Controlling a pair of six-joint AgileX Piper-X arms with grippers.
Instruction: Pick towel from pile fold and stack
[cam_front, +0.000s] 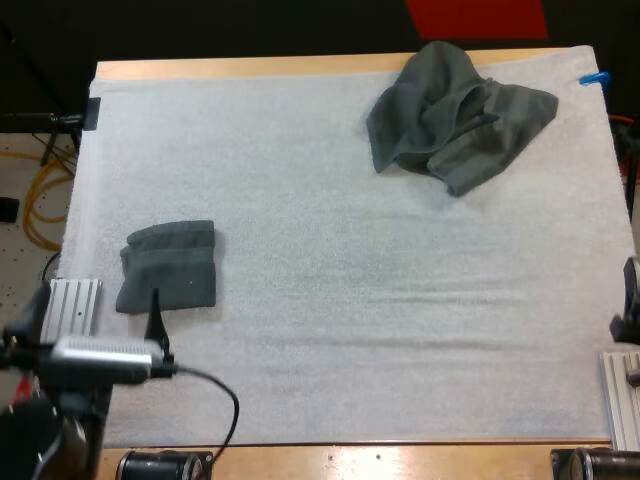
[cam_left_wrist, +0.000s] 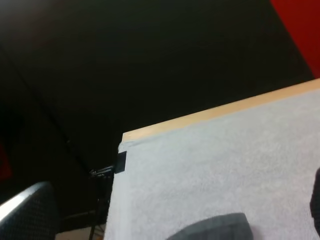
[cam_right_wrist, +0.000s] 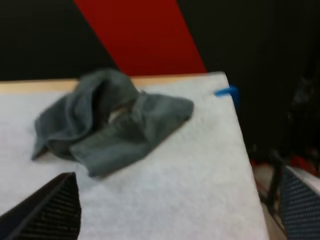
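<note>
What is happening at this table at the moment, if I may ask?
Two robot arms are working on folding towels. One folded towel lies at the near left of the mat, just ahead of the left pincer, which is open and holds nothing. A crumpled towel lies at the far right corner. The right pincer, open too, faces it without touching it.

High view: set behind the arms, raised, facing forward and down, far enough to take in the whole mat (cam_front: 350, 300). Left wrist view: raised well above the mat, facing its 11 o'clock corner and the table (cam_left_wrist: 210, 116) edge. It shares that corner and the folded towel (cam_front: 168, 265) with the high view. Right wrist view: raised too, facing 1 o'clock, sharing the crumpled towel (cam_front: 455, 115) and that corner.
</note>
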